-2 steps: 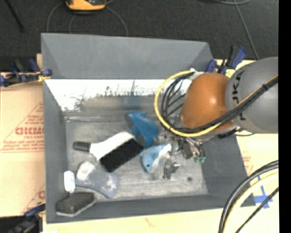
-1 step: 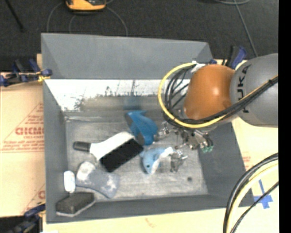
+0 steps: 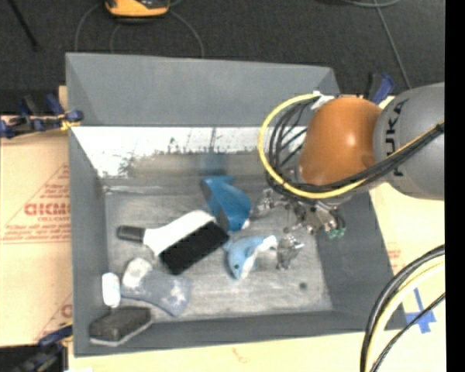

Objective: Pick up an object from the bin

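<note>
My gripper (image 3: 287, 251) hangs low over the right half of the bin (image 3: 294, 291). I cannot tell whether it is released or clenched. Just left of it, near the middle of the floor, lies a small pale-blue and white toy (image 3: 245, 256). I judge it light, rubbery and rounded, likely to slip, so I would take it across its narrow middle. A black brush (image 3: 187, 245) lies close on its left, and a darker blue piece (image 3: 226, 198) sits farther back.
</note>
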Controlling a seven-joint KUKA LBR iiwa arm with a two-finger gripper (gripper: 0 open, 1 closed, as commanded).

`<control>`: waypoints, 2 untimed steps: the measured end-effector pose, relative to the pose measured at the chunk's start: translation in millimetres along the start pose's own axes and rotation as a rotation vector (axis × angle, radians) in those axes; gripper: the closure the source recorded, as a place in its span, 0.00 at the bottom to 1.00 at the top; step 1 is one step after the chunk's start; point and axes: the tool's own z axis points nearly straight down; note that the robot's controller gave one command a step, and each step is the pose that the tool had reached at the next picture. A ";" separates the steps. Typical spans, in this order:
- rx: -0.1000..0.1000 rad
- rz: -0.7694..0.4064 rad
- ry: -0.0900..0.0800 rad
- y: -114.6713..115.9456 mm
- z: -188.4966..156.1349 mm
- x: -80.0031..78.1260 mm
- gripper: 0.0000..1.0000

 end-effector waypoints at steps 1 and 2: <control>0.010 -0.169 -0.005 -6.9 34.7 -7.7 0.00; -0.002 -0.202 0.003 -6.3 56.8 -9.4 1.00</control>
